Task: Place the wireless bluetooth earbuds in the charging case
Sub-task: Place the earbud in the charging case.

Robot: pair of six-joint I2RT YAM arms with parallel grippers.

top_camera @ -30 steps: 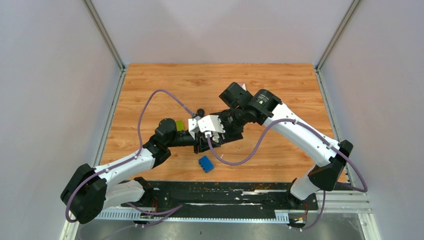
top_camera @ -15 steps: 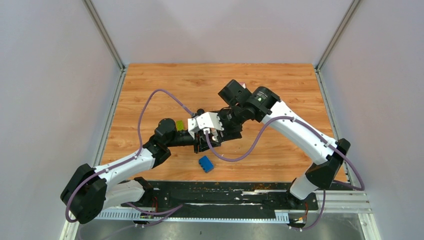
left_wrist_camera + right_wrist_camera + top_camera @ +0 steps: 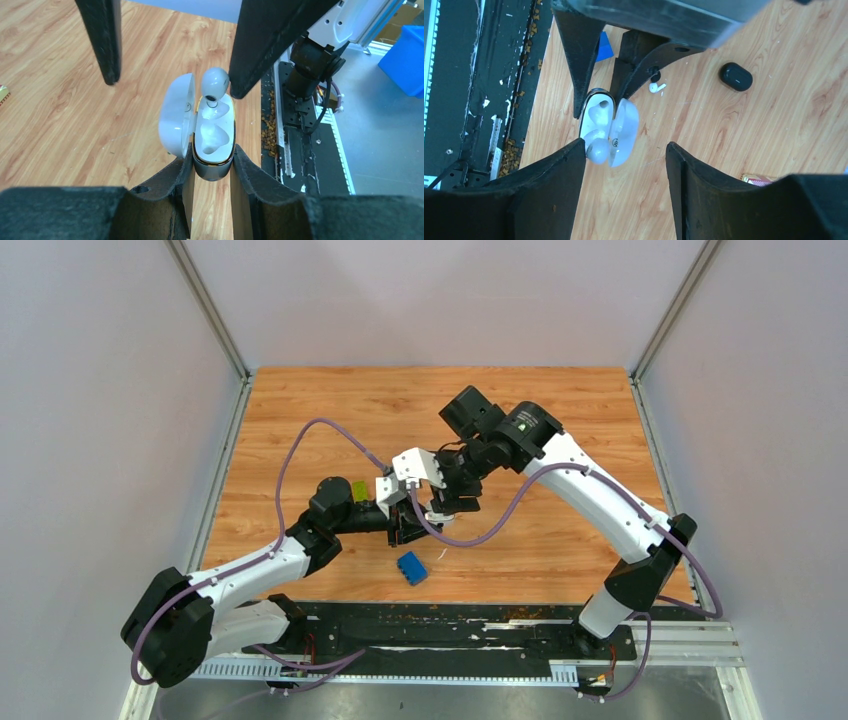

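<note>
Centre frame, left hand (image 3: pixel 212 152) clamps the open charging case (image 3: pixel 207 140); the wide-open right hand (image 3: pixel 625 150) may knock its perched earbud (image 3: pixel 215 84) loose.

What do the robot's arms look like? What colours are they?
The left arm and right arm have white shells and chunky black joints. A purple cable loops along each. The left pincer and right pincer have flat black pointed fingers.

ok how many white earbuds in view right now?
2. One white earbud sits partly in a slot of the open white case; the other white earbud lies on the table beside the left gripper. Others may be hidden.
</note>
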